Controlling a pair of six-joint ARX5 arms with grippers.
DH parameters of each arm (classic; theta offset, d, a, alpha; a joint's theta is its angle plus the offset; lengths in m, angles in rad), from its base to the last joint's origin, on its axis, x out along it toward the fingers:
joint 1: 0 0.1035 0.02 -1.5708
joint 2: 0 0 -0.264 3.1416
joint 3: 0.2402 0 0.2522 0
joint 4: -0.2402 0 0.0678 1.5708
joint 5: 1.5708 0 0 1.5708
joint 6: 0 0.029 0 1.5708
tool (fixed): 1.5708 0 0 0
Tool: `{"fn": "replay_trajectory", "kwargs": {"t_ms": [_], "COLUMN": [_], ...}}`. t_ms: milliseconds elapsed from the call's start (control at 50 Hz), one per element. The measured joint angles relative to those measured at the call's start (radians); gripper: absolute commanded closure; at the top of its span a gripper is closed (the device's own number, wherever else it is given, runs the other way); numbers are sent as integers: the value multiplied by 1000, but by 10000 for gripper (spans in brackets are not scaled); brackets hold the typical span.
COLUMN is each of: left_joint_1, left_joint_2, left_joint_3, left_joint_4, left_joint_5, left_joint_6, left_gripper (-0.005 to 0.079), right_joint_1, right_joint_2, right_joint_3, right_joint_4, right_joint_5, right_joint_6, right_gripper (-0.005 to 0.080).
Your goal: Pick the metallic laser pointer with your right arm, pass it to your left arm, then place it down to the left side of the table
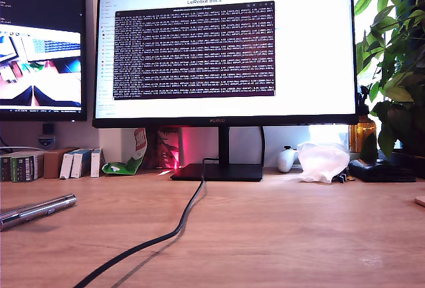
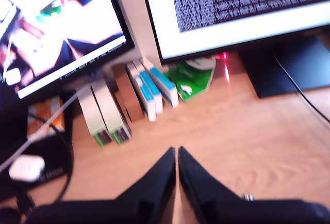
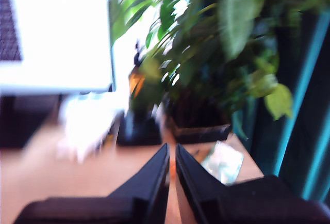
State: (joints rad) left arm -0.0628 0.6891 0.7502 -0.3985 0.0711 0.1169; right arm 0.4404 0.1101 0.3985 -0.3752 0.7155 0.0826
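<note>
The pointer [image 1: 36, 210] lies flat on the bench [image 1: 279, 235] at the exterior view's left edge, its silver barrel slanting slightly up toward the view's right, its near end cut off by the frame. No arm shows in the exterior view. A black cable [image 1: 159, 238] runs from the monitor stand [image 1: 219, 170] across the bench toward the bottom of that view, passing well apart from the pointer. My first claw [image 2: 176, 154] hangs above bare wood with its two dark fingers drawn together, only a thin slit between the tips, and nothing held; ahead of it stand small boxes [image 2: 139, 92] under the edge of a monitor [image 2: 242, 12], with a green-and-white packet [image 2: 193, 79] beside them. Only the pointer's silver tip shows in that view, at the bottom, right of the fingers. My second claw [image 3: 171, 152] is likewise nearly closed, tips almost touching, holding nothing; the view is blurred, but a leafy plant [image 3: 216, 48] in a dark pot and a crumpled white bag [image 3: 85, 123] are ahead of it. In the exterior view the plant [image 1: 395, 69] stands at the right edge, the white bag [image 1: 323, 162] just beside it.
</note>
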Motion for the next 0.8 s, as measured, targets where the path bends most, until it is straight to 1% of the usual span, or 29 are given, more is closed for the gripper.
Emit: {"fn": "replay_trajectory", "kwargs": {"t_ms": [60,120,260,360,500,640,720,800], "left_joint_1": [0,0,-4,-18,-29,-29,-33,-46], "left_joint_2": [-50,-97,-200,-258,-304,-337,-360,-389], "left_joint_3": [-27,-54,-133,-172,-190,-232,-282,-360], "left_joint_4": [23,50,101,127,146,204,226,251], "left_joint_5": [-1,0,-1,0,-11,-13,-14,-29], "left_joint_6": [-5,-17,-54,-79,-88,-112,-115,-114], "left_gripper": [764,764,764,764,764,764,764,764], "right_joint_1": [0,0,0,0,7,8,13,13], "right_joint_2": [-2,-2,-2,-2,-2,-2,-2,-10], "right_joint_3": [3,3,3,-5,-82,-197,-237,-246], "right_joint_4": [0,-3,0,4,45,80,111,126], "right_joint_5": [55,80,76,30,27,27,32,32], "right_joint_6": [56,95,156,179,161,120,93,53], "right_gripper": [729,729,729,729,729,729,729,729]}}
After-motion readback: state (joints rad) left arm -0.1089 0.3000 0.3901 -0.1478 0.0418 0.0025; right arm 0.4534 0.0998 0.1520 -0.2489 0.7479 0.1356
